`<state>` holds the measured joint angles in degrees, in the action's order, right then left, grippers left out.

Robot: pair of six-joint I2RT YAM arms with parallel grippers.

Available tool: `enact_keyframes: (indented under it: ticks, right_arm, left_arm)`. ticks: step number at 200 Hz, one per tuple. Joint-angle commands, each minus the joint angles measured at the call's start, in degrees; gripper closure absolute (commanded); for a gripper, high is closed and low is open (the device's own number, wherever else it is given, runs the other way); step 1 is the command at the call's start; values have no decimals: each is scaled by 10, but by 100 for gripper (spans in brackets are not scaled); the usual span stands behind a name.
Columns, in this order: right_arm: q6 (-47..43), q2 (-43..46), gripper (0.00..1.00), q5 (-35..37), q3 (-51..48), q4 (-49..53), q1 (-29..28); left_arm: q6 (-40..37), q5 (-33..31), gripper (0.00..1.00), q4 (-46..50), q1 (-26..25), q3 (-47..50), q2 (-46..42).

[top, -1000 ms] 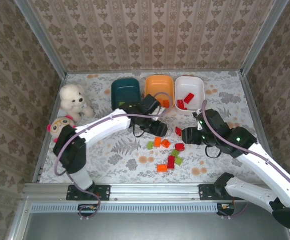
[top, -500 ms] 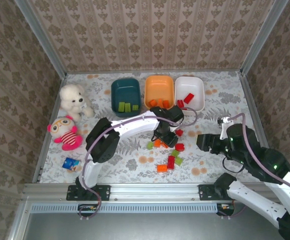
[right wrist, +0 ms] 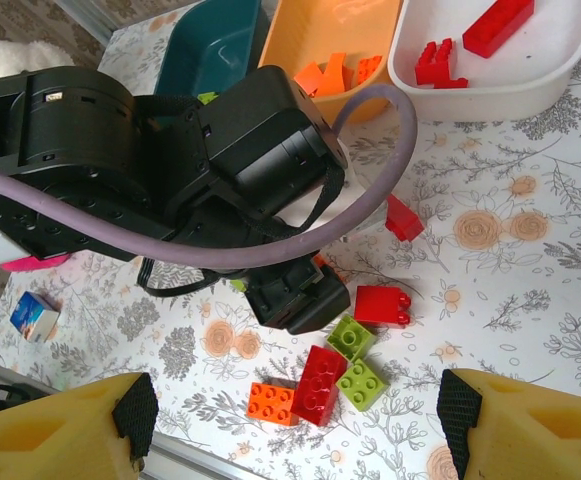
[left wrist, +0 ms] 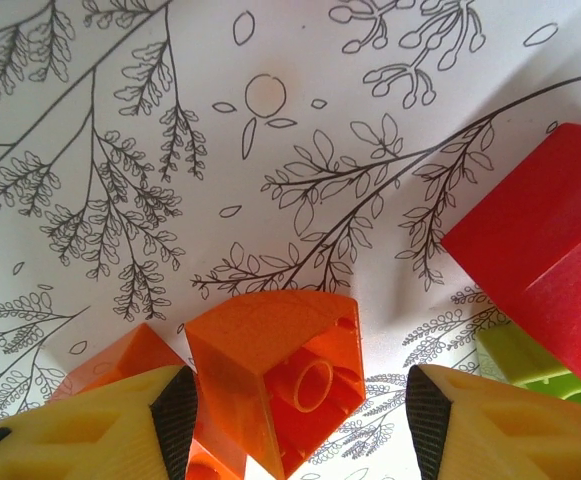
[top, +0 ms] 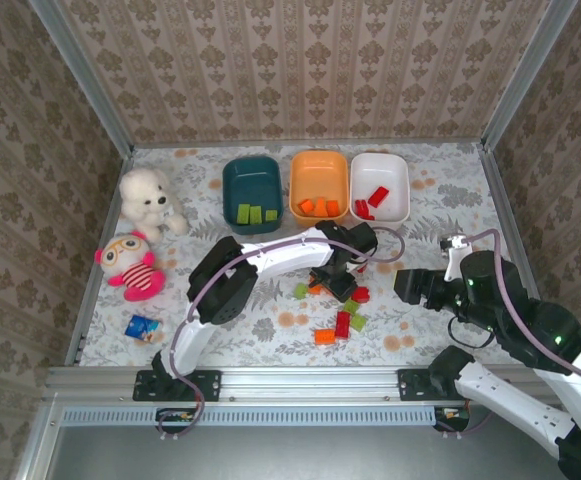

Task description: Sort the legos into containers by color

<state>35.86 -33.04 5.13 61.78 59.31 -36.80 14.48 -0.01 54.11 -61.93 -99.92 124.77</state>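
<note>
While gripper [left wrist: 292, 405] straddles lego [left wrist: 255, 345], table [right wrist: 32, 312] print looks sharp.

Left end effector [left wrist: 295, 415] low, jaws apart, right end effector [right wrist: 298, 410] spread wide

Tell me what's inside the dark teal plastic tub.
Light green plastic bricks lie by the teal tub's near wall. In the right wrist view, the left arm covers its near end.

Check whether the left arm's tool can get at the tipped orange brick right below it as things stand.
Probably yes. The left tool is open astride the tipped orange brick, with nothing else in the gap. A second orange brick crowds one side and might get caught too.
</note>
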Motion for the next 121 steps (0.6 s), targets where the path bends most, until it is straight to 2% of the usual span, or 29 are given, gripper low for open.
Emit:
enact_keyframes:
  ticks: [1,86,121]
  right_arm:
    - [3,-7,23,-8,-3,-16,1]
    - [7,-18,23,-7,-7,-28,1]
    - [7,-20,23,-6,-9,-30,1]
  left_arm:
    - [-11,-14,39,20,-4,-18,8]
    - [-13,5,44,24,-6,-26,43]
    - [-11,1,53,21,-6,-16,49]
